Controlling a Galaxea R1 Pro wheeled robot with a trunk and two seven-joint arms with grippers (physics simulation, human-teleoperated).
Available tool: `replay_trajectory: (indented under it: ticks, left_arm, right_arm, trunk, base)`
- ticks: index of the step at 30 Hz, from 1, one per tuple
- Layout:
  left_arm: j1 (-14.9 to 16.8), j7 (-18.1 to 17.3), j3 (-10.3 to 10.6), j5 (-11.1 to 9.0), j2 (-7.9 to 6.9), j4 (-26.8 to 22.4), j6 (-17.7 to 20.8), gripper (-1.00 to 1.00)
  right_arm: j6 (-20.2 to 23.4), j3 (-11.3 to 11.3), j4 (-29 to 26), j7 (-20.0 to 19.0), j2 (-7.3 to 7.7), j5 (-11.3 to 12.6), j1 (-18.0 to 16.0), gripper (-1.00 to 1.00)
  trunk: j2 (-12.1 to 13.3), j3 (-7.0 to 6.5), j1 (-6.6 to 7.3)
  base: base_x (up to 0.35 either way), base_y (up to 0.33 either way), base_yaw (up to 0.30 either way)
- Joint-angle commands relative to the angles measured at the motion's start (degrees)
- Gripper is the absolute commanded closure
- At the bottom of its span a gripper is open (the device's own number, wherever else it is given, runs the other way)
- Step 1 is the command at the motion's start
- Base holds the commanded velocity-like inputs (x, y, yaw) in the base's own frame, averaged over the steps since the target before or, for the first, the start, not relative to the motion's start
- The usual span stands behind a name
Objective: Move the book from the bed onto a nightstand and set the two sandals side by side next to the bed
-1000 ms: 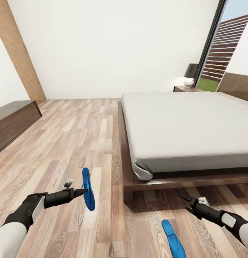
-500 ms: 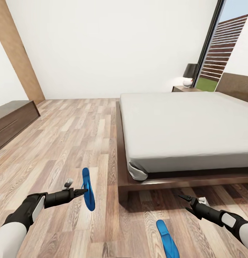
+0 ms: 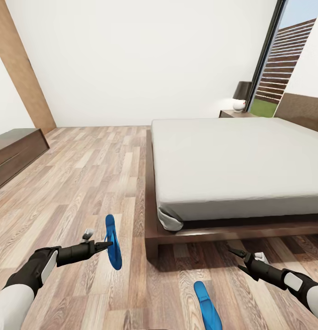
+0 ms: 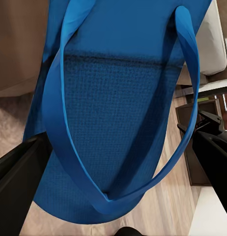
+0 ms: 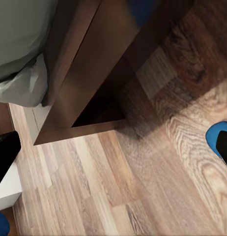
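Left tool [image 3: 105, 247] clamped on a blue sandal [image 3: 112, 241], held edge-up above the wooden floor [image 3: 85, 183] at about 7 o'clock in the head view; strap and textured sole close before the left wrist camera [image 4: 118, 123]. Second sandal [image 3: 206, 307] flat on the floor at roughly 5 o'clock, near the corner of the bed frame, well apart from the held one. Right tool [image 3: 233, 252] at 4 o'clock, hovering over the floor just in front of the bed [image 3: 232, 165], holding nothing; whether spread or closed, cannot tell. Seen from the right wrist: dark frame corner [image 5: 89, 73], grey mattress edge and a sliver of blue sandal [image 5: 219, 140] on the planks. Bed filling 1 to 3 o'clock, mattress plain grey. Nightstand [image 3: 234, 113] beyond the bed's far side at 1 o'clock, lamp [image 3: 242, 96] on top. Long low dark cabinet [image 3: 14, 153] at 9 o'clock against the wall.
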State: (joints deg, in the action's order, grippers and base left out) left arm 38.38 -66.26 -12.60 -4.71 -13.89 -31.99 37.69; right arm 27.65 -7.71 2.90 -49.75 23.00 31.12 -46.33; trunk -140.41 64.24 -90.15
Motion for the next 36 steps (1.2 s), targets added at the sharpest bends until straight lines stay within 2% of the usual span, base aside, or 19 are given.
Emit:
replay_trajectory:
  ticks: [1, 17, 23, 27, 29, 31, 33, 34, 36]
  left_arm:
    - [0.04, -0.10, -0.06, -0.13, 0.00, 0.00, 0.45, 1.00]
    - [0.06, 0.00, -0.07, -0.05, -0.03, 0.00, 0.45, 1.00]
    - [0.08, 1.32, 0.00, 0.06, 0.09, 0.00, 0.48, 1.00]
    - [0.09, 3.69, 0.07, 0.11, 0.49, 0.01, 0.54, 1.00]
    - [0.07, 6.13, 0.09, 0.15, 1.61, 0.20, 0.63, 1.00]
    - [0.09, 9.67, 0.16, 0.21, 2.89, 1.32, 0.71, 1.00]
    - [0.09, 15.24, 0.24, 0.15, 3.92, 4.10, 0.64, 1.00]
    - [0.06, 17.51, 0.23, 0.05, 4.17, 5.41, 0.62, 1.00]
    - [0.04, 19.64, 0.17, -0.04, 4.32, 6.72, 0.72, 1.00]
  right_arm:
    - [0.39, -0.45, 0.18, -0.09, 0.03, -0.01, -0.08, -1.00]
    - [0.61, -0.46, 0.18, -0.09, 0.17, -0.08, -0.08, -1.00]
    - [0.71, -0.46, 0.24, 0.17, 0.20, -0.15, -0.08, -1.00]
    - [0.79, -0.46, 0.26, 1.87, 0.20, -0.12, -0.08, -1.00]
    - [0.85, -0.46, 0.26, 3.37, 0.20, -0.11, -0.08, -1.00]
    - [0.88, -0.48, 0.26, 4.72, 0.24, -0.10, -0.08, -1.00]
    - [0.90, -0.52, 0.26, 5.80, 0.27, -0.01, -0.08, -1.00]
    - [0.91, -0.53, 0.26, 6.09, 0.28, 0.02, -0.08, -1.00]
    - [0.91, -0.54, 0.26, 6.32, 0.28, 0.11, -0.05, -1.00]
  trunk:
    - [-0.02, 0.05, 0.01]
    - [-0.02, 0.05, 0.01]
    - [-0.02, 0.05, 0.01]
    - [-0.02, 0.05, 0.01]
    - [-0.02, 0.05, 0.01]
    - [-0.02, 0.05, 0.01]
    - [-0.02, 0.05, 0.01]
    - [-0.02, 0.05, 0.01]
    - [-0.02, 0.05, 0.01]
  base:
    - [0.000, -0.111, 0.000]
    - [0.000, -0.038, 0.000]
    - [0.000, -0.001, 0.000]
    - [0.000, 0.000, 0.000]
    - [0.000, 0.000, 0.000]
    - [0.000, 0.000, 0.000]
    - [0.000, 0.000, 0.000]
    - [0.000, 0.000, 0.000]
    - [0.000, 0.000, 0.000]
